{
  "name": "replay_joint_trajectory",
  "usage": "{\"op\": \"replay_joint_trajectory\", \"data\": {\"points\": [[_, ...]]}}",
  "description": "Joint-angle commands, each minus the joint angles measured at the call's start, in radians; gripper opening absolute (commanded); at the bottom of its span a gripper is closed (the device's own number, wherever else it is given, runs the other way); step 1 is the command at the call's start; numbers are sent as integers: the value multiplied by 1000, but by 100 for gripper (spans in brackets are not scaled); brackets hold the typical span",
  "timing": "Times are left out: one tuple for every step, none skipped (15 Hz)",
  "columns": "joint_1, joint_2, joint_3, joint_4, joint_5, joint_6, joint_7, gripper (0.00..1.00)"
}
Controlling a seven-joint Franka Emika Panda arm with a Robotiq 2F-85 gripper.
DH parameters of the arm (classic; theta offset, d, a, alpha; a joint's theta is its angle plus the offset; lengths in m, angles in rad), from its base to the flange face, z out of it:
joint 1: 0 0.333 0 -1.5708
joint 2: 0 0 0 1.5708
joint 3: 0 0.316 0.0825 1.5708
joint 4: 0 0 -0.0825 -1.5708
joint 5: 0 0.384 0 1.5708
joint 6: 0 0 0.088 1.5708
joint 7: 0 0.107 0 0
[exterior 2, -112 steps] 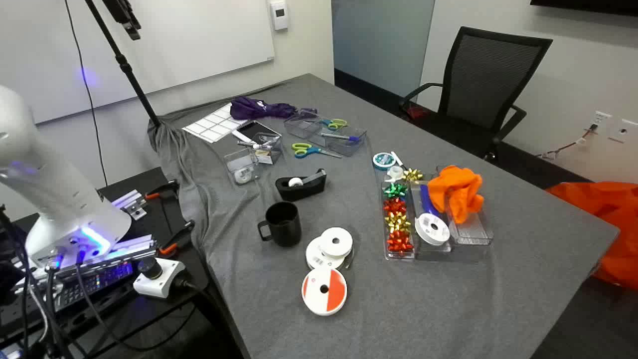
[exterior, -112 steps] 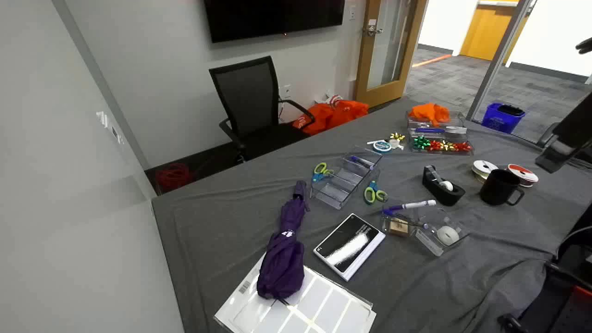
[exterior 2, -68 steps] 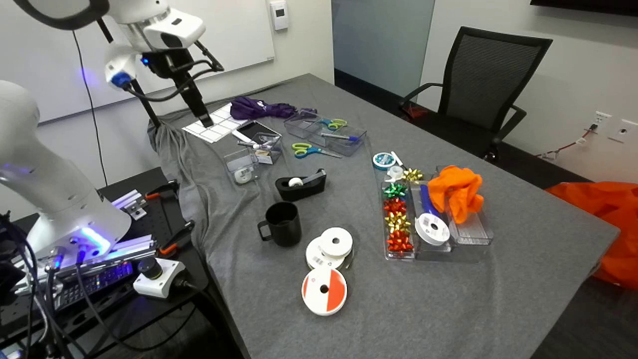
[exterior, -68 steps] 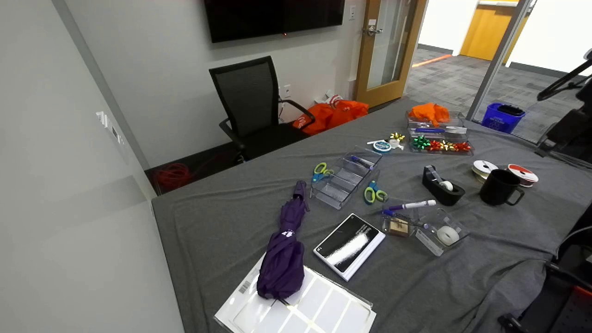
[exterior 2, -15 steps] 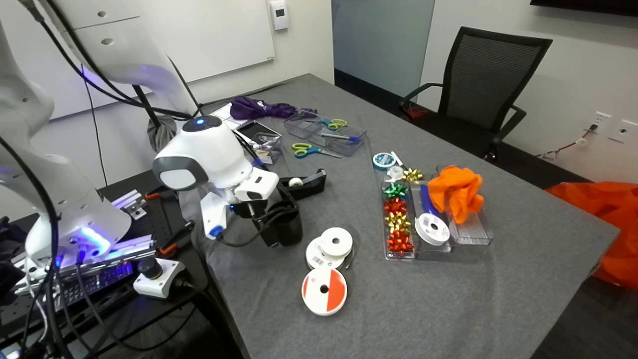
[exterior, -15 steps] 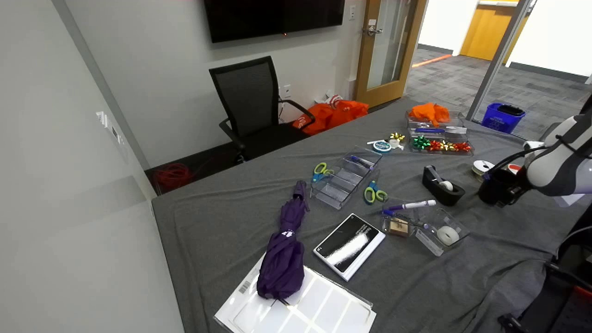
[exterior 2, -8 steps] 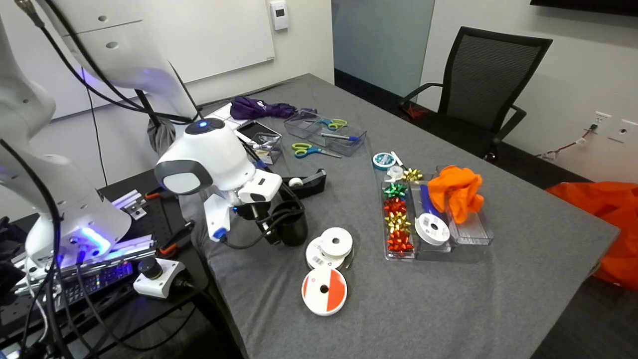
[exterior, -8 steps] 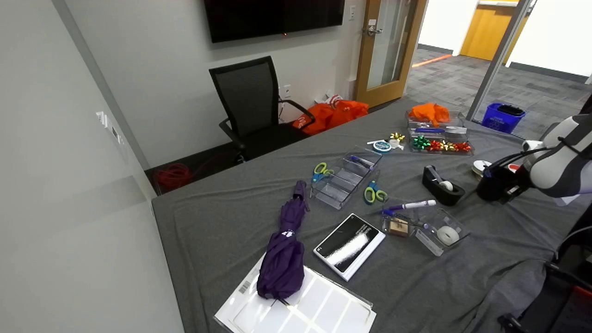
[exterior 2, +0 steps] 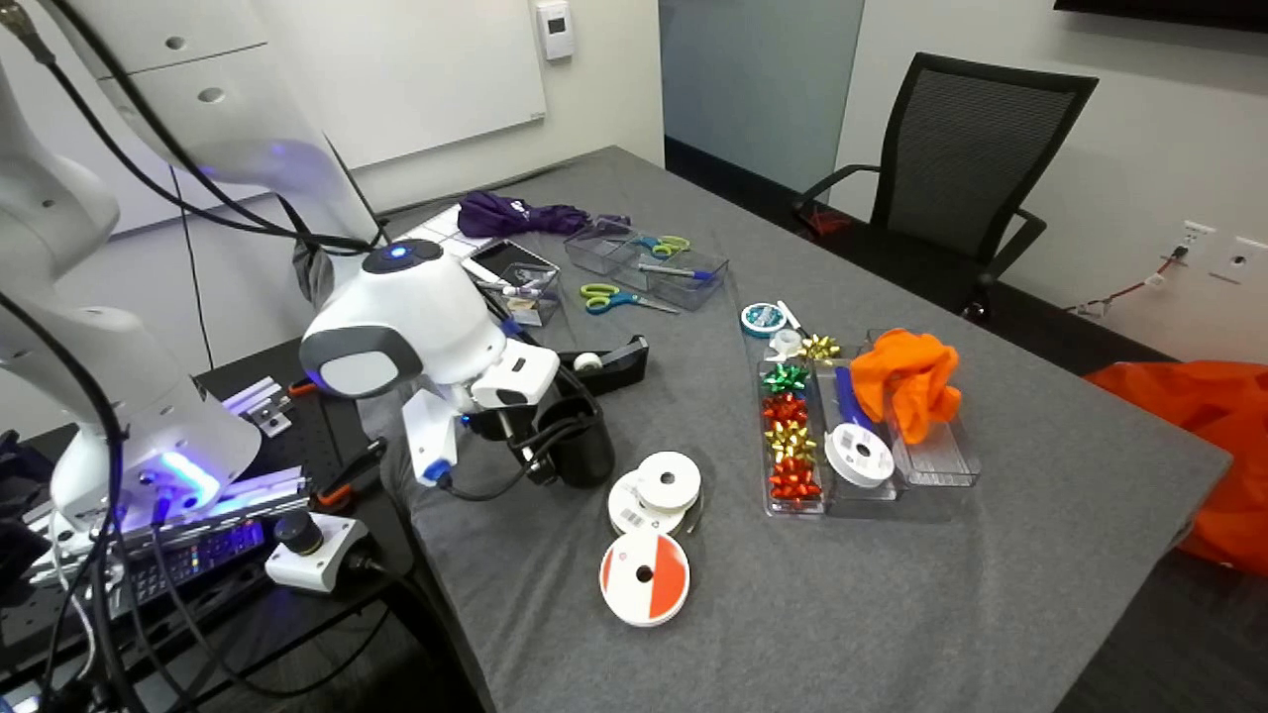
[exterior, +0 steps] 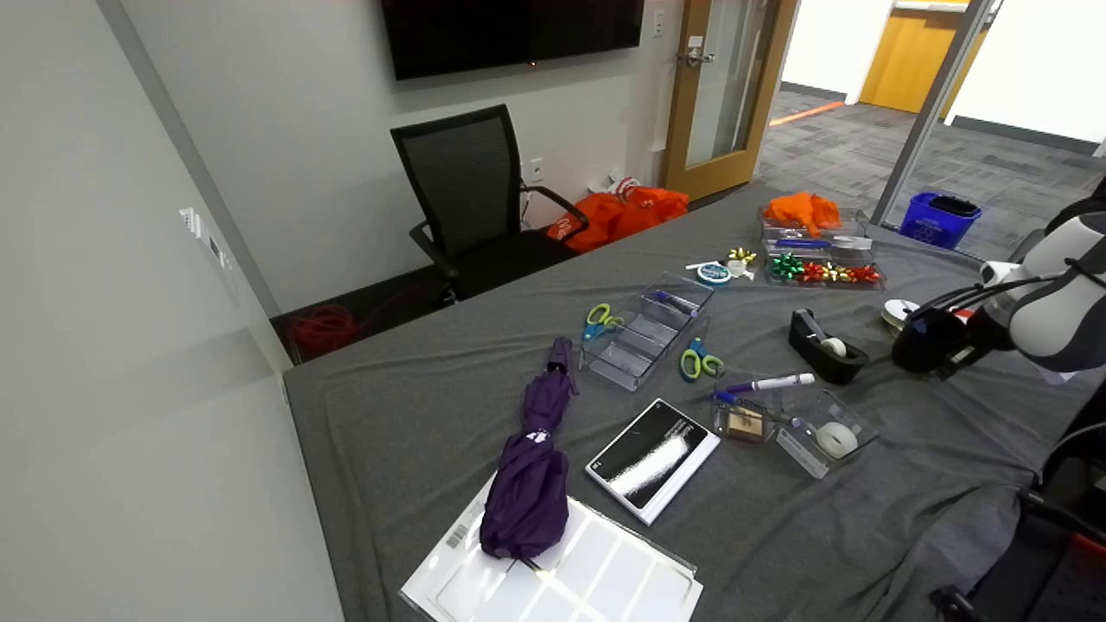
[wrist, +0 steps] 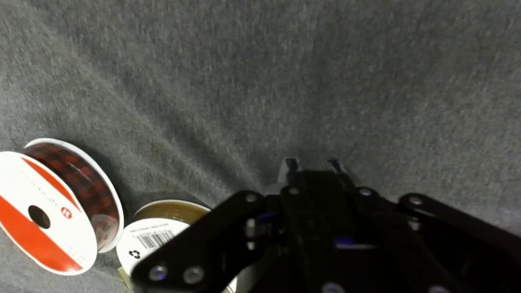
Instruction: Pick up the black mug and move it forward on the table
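The black mug [exterior 2: 584,456] is on the dark grey cloth of the table [exterior 2: 842,604], partly covered by the hand and its cables in both exterior views. My gripper [wrist: 312,166] has come in low from the robot's side, at the mug's handle side. Its narrow fingertips [wrist: 290,165] stand a little apart in the wrist view, with a dark piece between them that looks like the handle. The jaws are shut on it. Black on black hides the exact contact. I cannot tell whether the mug's base touches the cloth.
White ribbon spools [exterior 2: 644,579] lie close beside the mug, also low left in the wrist view [wrist: 49,211]. A black tape dispenser [exterior 2: 619,368] is just behind it. Farther off are a clear tray with bows [exterior 2: 791,436], scissors [exterior 2: 619,299] and a purple umbrella [exterior: 527,484].
The arm has come down from above to the mug. Over the last second the jaws have closed, and the mug has shifted slightly away from the robot base, toward the spools.
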Motion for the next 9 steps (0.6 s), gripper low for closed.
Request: {"op": "replay_joint_trajectory", "data": {"points": [[-133, -85, 103, -41, -54, -18, 24, 5], [-171, -105, 143, -50, -44, -25, 17, 5], [-200, -129, 179, -60, -40, -36, 29, 5], [-227, -148, 215, -66, -35, -49, 38, 5], [-249, -170, 251, -69, -24, -70, 53, 5], [-267, -191, 289, -68, -9, -98, 75, 5], [-281, -209, 321, -63, 7, -128, 95, 5], [-284, -227, 350, -51, 29, -168, 119, 5], [-282, -245, 376, -36, 57, -213, 146, 5]]}}
